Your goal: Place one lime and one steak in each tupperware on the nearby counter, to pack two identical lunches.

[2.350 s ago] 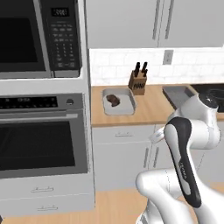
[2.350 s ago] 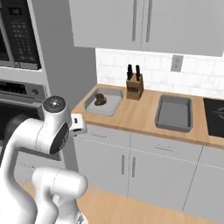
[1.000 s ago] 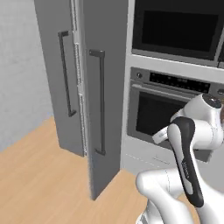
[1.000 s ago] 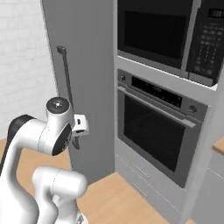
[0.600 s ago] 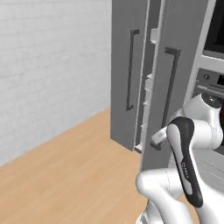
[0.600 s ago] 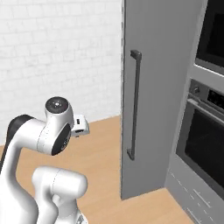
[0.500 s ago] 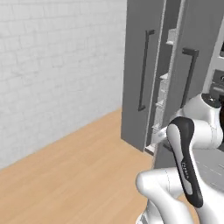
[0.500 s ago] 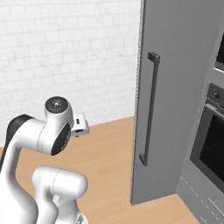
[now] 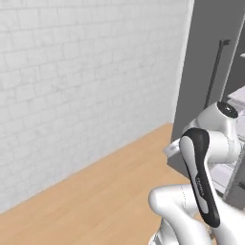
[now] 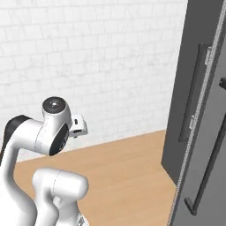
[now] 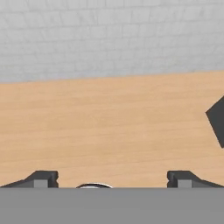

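Note:
The lime, the steak, the tupperware and the counter are all out of view. In the hand view my gripper (image 11: 113, 178) is open: its two dark fingertips (image 11: 43, 177) stand far apart with nothing between them. It points down at bare wooden floor (image 11: 109, 122). The white arm (image 9: 206, 158) is folded close over the base, and it looks the same from the right base view, arm (image 10: 48, 128).
A white brick wall (image 9: 86, 81) runs across the back above the wooden floor (image 10: 123, 163). A tall dark grey fridge (image 10: 203, 88) with long vertical handles stands at the right. Its door is ajar, with shelves (image 9: 237, 98) showing inside.
The whole picture has slid right as the base turned left: counter, oven and microwave have left the views, then the fridge moved to the right edge and the brick wall came in. The arm keeps its pose.

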